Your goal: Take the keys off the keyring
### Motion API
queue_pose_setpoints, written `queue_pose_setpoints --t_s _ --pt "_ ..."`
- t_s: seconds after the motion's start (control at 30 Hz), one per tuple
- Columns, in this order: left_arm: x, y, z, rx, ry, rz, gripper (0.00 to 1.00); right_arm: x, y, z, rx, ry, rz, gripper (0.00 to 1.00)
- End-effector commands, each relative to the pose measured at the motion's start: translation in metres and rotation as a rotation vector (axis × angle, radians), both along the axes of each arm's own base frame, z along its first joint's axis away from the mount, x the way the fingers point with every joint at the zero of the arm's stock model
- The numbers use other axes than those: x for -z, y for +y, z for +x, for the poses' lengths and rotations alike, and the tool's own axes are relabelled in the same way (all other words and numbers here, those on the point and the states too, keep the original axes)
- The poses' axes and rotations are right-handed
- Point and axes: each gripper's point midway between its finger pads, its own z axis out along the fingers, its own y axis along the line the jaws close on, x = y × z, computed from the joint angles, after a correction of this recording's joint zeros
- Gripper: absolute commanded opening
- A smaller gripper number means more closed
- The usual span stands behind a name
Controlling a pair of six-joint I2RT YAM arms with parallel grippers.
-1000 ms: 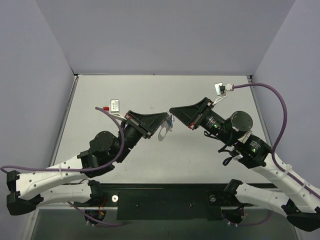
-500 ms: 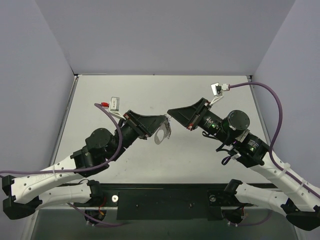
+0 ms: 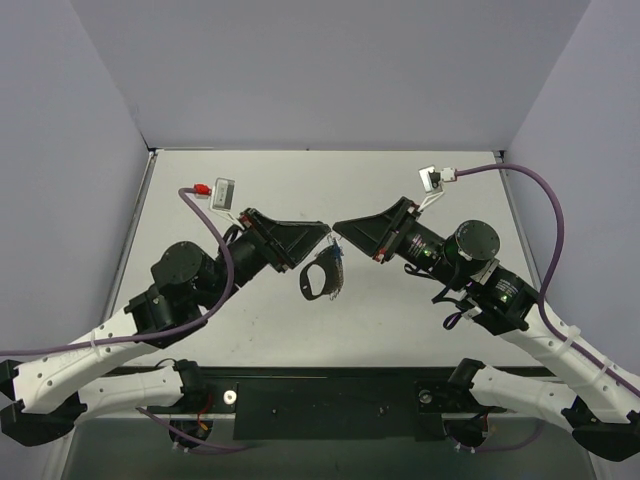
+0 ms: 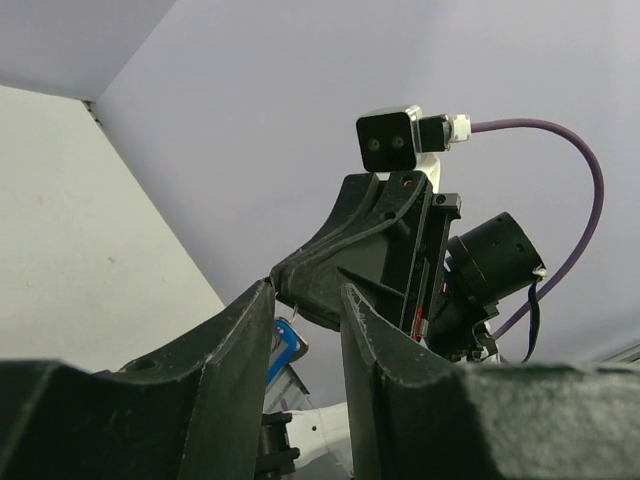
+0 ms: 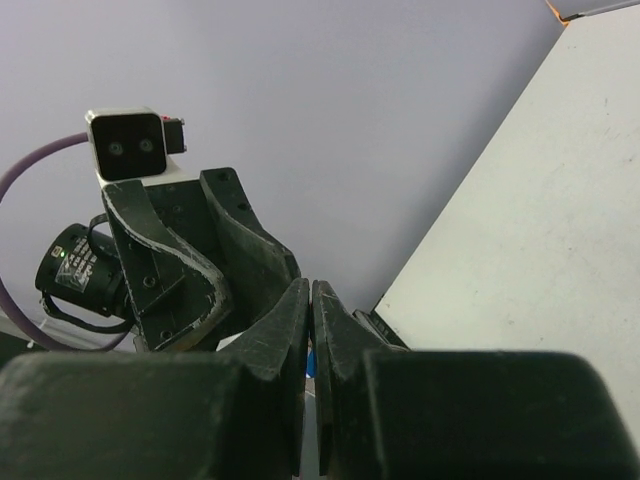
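The grey oval keyring [image 3: 318,280] hangs in the air between the two arms, below their tips. The key's small blue head [image 3: 335,247] sits at its top, just under the right gripper's tip. My right gripper [image 3: 340,224] is shut, with the blue head showing low between its jaws in the right wrist view [image 5: 311,362]. My left gripper [image 3: 326,234] is open; in the left wrist view [image 4: 305,290] there is a plain gap between its fingers. The blue head [image 4: 286,345] hangs beside the left finger [image 4: 240,340] on a thin wire from the right gripper's tip.
The pale table [image 3: 400,185] lies below, enclosed by lilac walls on three sides. Purple cables loop from both wrist cameras [image 3: 222,192]. A black rail [image 3: 330,395] runs along the near edge between the arm bases.
My left arm has drawn back to the left and tilted up, and the keyring now hangs lower and darker beneath the tips. The right arm has barely moved.
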Motion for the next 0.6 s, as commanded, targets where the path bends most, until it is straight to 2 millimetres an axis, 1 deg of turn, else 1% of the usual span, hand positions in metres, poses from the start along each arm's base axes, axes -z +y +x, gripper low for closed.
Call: queue_pose_setpoints --t_s 0.0,0.03,0.07,0.1,0.13,0.23,0.27,0.37,0.5,0.57 --pt "-0.024 0.007 -0.008 0.06 -0.116 0.05 0.43 -0.048 -0.007 -0.015 -0.039 -0.103 0.112 0.0" --pt "-0.02 0.01 -0.004 0.052 -0.116 0.083 0.44 -0.05 -0.006 -0.018 -0.055 -0.109 0.112 0.0" --pt "-0.018 0.009 -0.008 0.083 -0.137 0.114 0.45 -0.051 -0.005 -0.019 -0.064 -0.11 0.11 0.0" --pt "-0.021 0.011 -0.009 0.093 -0.15 0.125 0.45 -0.054 -0.003 -0.025 -0.098 -0.119 0.111 0.0" --pt "-0.016 0.011 -0.01 0.115 -0.177 0.166 0.46 -0.053 -0.001 -0.024 -0.11 -0.121 0.103 0.0" --pt "-0.012 0.017 -0.011 0.15 -0.23 0.251 0.47 -0.059 0.003 -0.035 -0.184 -0.138 0.099 0.0" --pt "-0.011 0.018 -0.012 0.159 -0.26 0.276 0.48 -0.059 0.004 -0.035 -0.19 -0.139 0.096 0.0" --pt "-0.005 0.017 -0.016 0.214 -0.339 0.353 0.5 -0.065 0.002 -0.043 -0.241 -0.158 0.093 0.0" --pt "-0.006 0.015 -0.022 0.275 -0.441 0.396 0.52 -0.071 0.0 -0.047 -0.27 -0.172 0.086 0.0" --pt "-0.008 0.015 -0.022 0.275 -0.484 0.405 0.54 -0.072 -0.001 -0.049 -0.279 -0.176 0.082 0.0"
